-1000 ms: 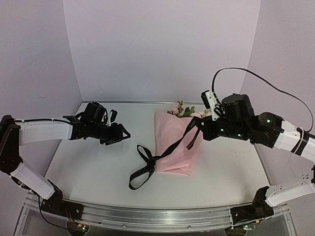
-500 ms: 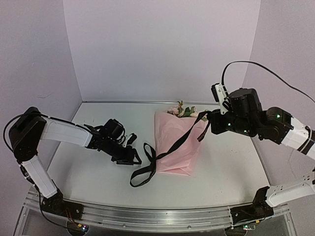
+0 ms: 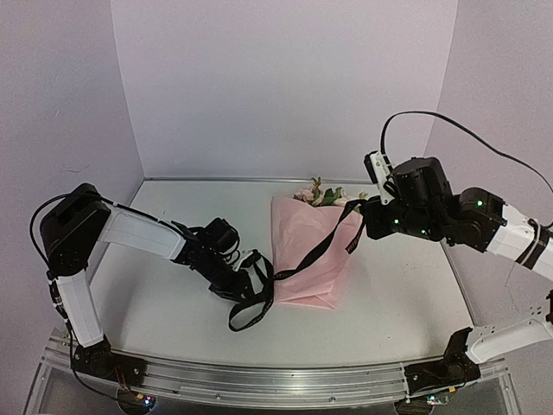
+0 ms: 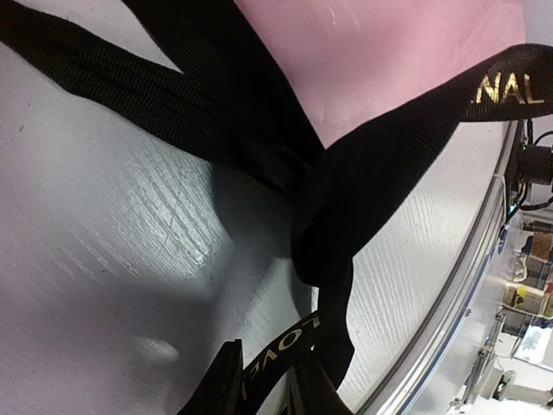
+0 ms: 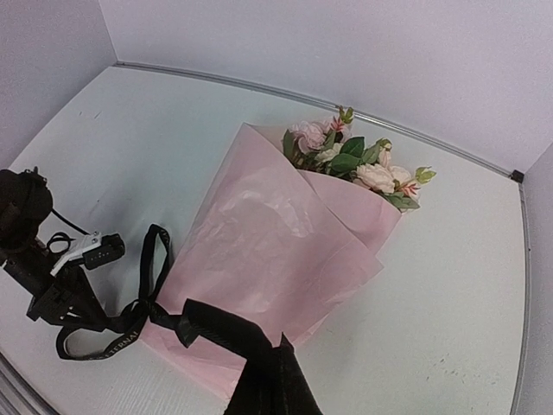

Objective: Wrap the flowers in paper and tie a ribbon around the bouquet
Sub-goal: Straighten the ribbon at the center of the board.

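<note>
White desk (image 3: 155, 311) enclosed by plain pale lilac walls (image 3: 285, 86) at the back and both sides, with a metal rail (image 3: 259, 376) along the near edge. The bouquet (image 3: 307, 259) lies right of centre on the desk. Its pink paper (image 5: 259, 242) cone points toward the near edge, and the flowers (image 5: 346, 160) at its wide end face the back wall.

The left end effector (image 3: 248, 281) is low over the desk just left of the cone. Its fingers (image 4: 220, 380) stand close on either side of the black ribbon (image 3: 321, 246), beside the ribbon's knot. Whether they clamp it cannot be told.

The right end effector (image 3: 367, 216) is raised right of the flowers, pressed together on the ribbon's other end. From there the ribbon runs in a loose curve across the paper down to the knot.
</note>
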